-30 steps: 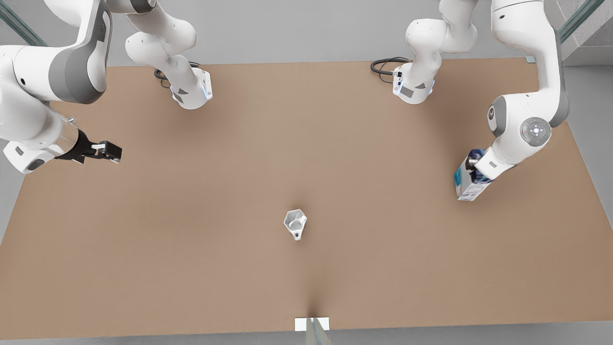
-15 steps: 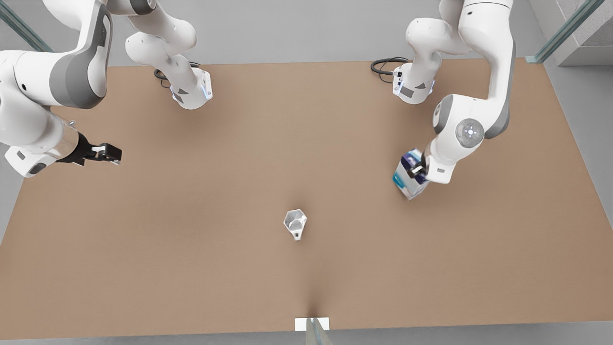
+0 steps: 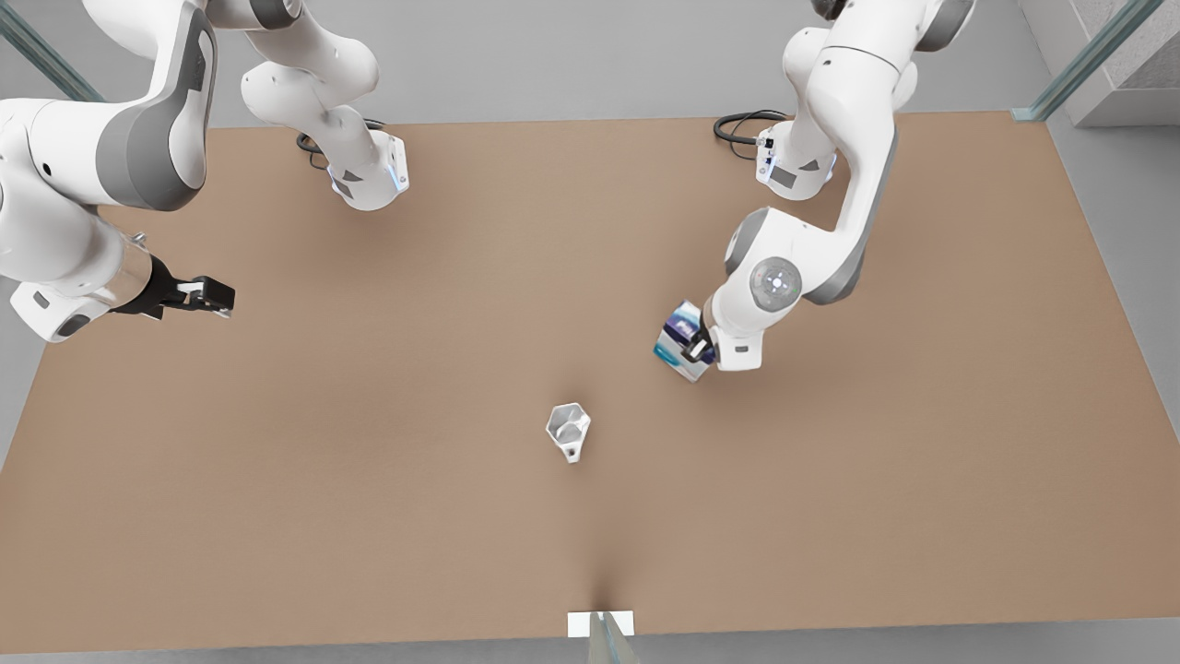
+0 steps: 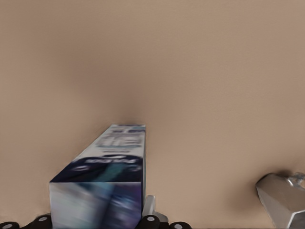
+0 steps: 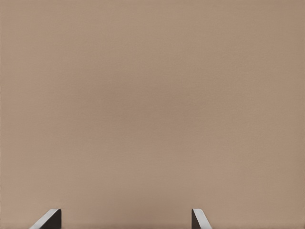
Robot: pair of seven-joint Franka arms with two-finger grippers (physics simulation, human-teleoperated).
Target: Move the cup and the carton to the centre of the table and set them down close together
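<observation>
Carton carried in the left gripper; cup standing free at table centre; right gripper idle.

Taken across the front view from its left: the right gripper (image 3: 214, 295) waits above the table (image 3: 369, 516) edge, fingers spread apart and holding nothing; the right wrist view confirms the two fingertips (image 5: 47, 219) well apart over bare surface. The cup (image 3: 568, 429) stands upright near the centre, untouched; it is judged light, rigid and easy to tip, so any grasp should close across its wider rim walls, not its narrow base. The left gripper (image 3: 698, 350) is clamped on the carton (image 3: 679, 339) near its top end, to the cup's right in the front view, and apart from it. The carton is judged light and crushable, with smooth sides; moderate force across two opposite flat faces suits it.
</observation>
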